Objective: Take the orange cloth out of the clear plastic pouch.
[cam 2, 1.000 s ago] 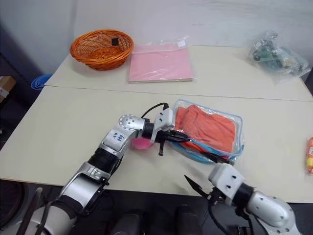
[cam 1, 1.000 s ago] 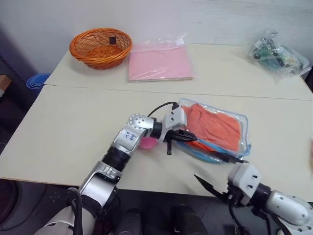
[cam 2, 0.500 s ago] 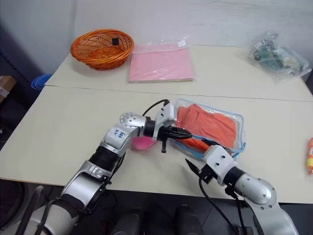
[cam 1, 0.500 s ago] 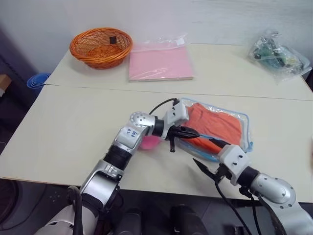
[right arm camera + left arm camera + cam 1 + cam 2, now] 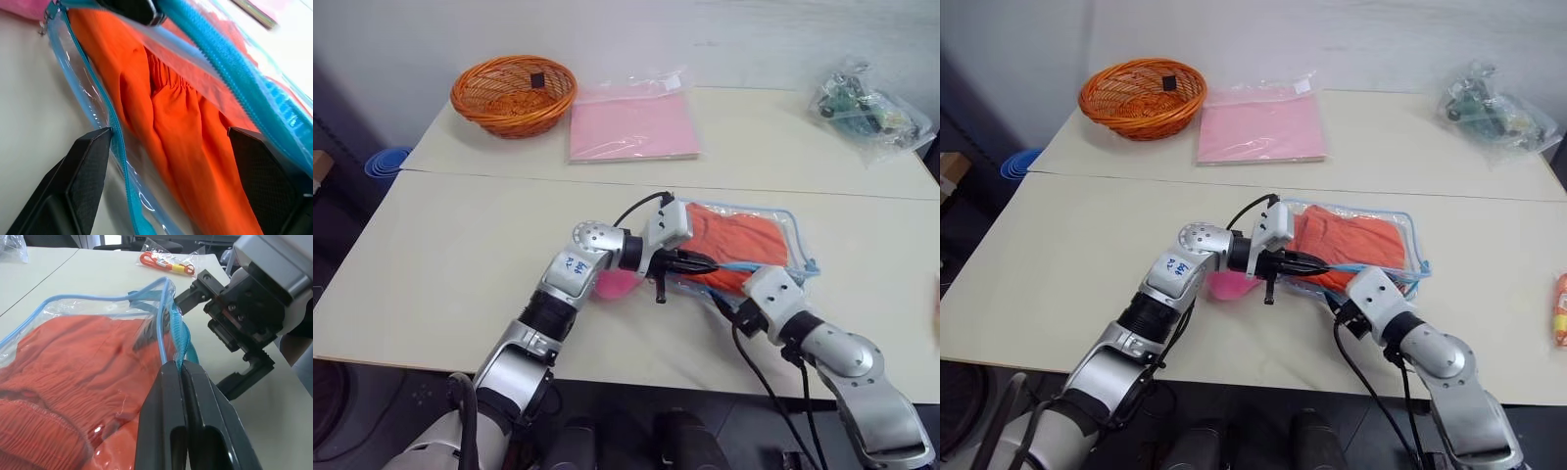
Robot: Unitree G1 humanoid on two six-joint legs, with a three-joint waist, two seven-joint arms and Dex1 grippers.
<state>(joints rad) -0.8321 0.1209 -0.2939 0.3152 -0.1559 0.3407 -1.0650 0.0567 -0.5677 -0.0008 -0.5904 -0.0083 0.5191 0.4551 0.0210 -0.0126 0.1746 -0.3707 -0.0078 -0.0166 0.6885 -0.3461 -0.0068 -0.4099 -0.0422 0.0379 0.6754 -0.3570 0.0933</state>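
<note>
The clear plastic pouch (image 5: 793, 227) with light blue edging lies on the near table, and the orange cloth (image 5: 744, 245) is bunched inside it. My left gripper (image 5: 182, 369) is shut on the blue zipper edge at the pouch's mouth and holds that edge raised. A pink pom-pom (image 5: 615, 286) lies under the left wrist. My right gripper (image 5: 176, 166) is open at the pouch's mouth, its fingertips (image 5: 90, 161) spread to either side of a fold of the orange cloth (image 5: 166, 112). One fingertip is by the lower blue edge.
On the far table stand an orange wicker basket (image 5: 514, 93), a flat pink sheet packet (image 5: 633, 125) and a clear bag of green and dark parts (image 5: 867, 113). A small bag with an orange item (image 5: 166, 263) lies to the right of the pouch.
My right gripper has come forward from the table's front edge to the pouch's mouth. The left gripper kept its grip on the zipper edge and stayed in place.
</note>
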